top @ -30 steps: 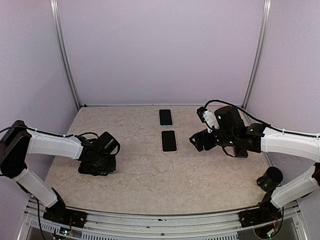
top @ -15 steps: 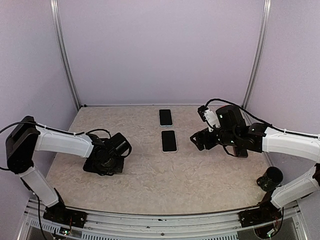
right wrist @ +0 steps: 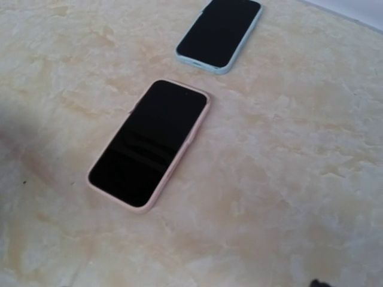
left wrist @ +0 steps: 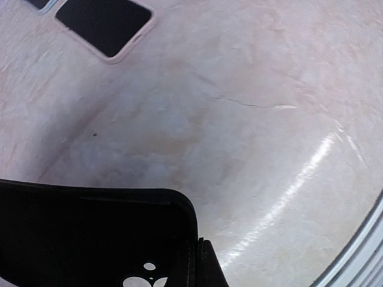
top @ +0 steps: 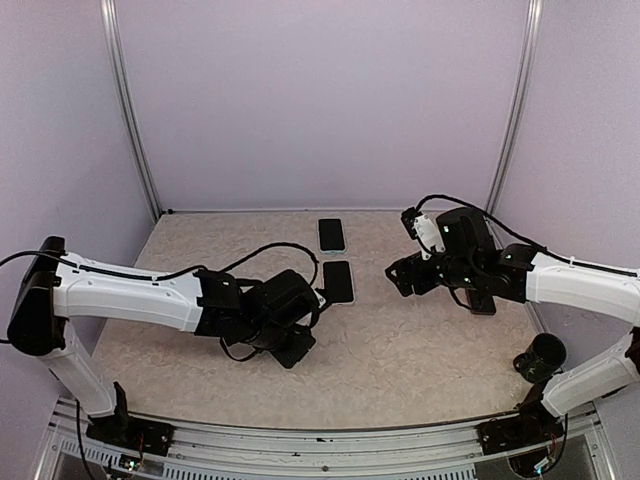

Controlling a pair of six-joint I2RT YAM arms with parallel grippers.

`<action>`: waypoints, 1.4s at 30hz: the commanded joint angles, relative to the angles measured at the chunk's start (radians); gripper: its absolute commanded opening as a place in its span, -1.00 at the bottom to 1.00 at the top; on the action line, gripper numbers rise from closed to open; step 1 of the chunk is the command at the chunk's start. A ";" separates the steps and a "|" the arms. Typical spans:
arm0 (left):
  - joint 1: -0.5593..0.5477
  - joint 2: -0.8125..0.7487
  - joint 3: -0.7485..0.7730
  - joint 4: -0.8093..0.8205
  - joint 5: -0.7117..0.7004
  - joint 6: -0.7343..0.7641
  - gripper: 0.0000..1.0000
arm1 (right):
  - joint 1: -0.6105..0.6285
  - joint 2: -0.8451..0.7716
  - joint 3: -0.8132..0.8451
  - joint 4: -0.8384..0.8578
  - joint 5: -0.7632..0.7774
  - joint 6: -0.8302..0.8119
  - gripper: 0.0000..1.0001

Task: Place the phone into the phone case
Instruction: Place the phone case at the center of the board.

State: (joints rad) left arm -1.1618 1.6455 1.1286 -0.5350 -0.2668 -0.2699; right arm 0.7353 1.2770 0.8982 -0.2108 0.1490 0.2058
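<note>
My left gripper is shut on a black phone case with camera cut-outs and holds it low over the table, just left of the centre. One finger shows against the case's edge. A phone with a pink rim lies face up just beyond it, and also shows in the right wrist view and the left wrist view. A phone with a light blue rim lies behind it. My right gripper hovers right of the pink phone, open and empty.
The marbled table has walls at the back and both sides, with metal posts in the back corners. The right arm's elbow hangs near the table's right front edge.
My left arm has swung from the left side toward the centre, carrying the black case up to the pink phone. The right gripper has drifted slightly right.
</note>
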 commanded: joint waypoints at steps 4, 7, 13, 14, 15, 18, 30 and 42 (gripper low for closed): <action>-0.134 0.131 0.091 0.020 0.097 0.185 -1.00 | -0.030 -0.014 -0.022 0.036 -0.006 0.018 0.67; -0.159 0.159 0.104 0.042 0.132 0.226 -1.00 | -0.034 -0.007 -0.024 0.040 -0.013 0.023 0.67; -0.170 0.172 0.109 0.042 0.133 0.258 -0.97 | -0.034 -0.002 -0.026 0.048 -0.026 0.035 0.67; -0.170 0.173 0.109 0.032 0.127 0.258 -0.92 | -0.034 -0.004 -0.027 0.048 -0.030 0.037 0.67; -0.170 0.176 0.105 0.026 0.121 0.256 -0.85 | -0.034 -0.005 -0.027 0.049 -0.032 0.039 0.67; -0.170 0.187 0.088 0.010 0.108 0.240 -0.72 | -0.035 -0.005 -0.029 0.056 -0.036 0.042 0.67; -0.117 0.034 -0.064 0.056 0.036 0.053 -0.30 | -0.027 0.057 -0.068 -0.015 -0.254 0.031 0.54; 0.162 -0.184 -0.314 0.261 0.214 -0.199 -0.21 | 0.073 0.097 -0.151 -0.014 -0.412 0.027 0.37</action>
State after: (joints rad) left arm -1.0279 1.4631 0.8059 -0.3428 -0.0910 -0.3828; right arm 0.7761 1.3563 0.7483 -0.2123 -0.2066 0.2394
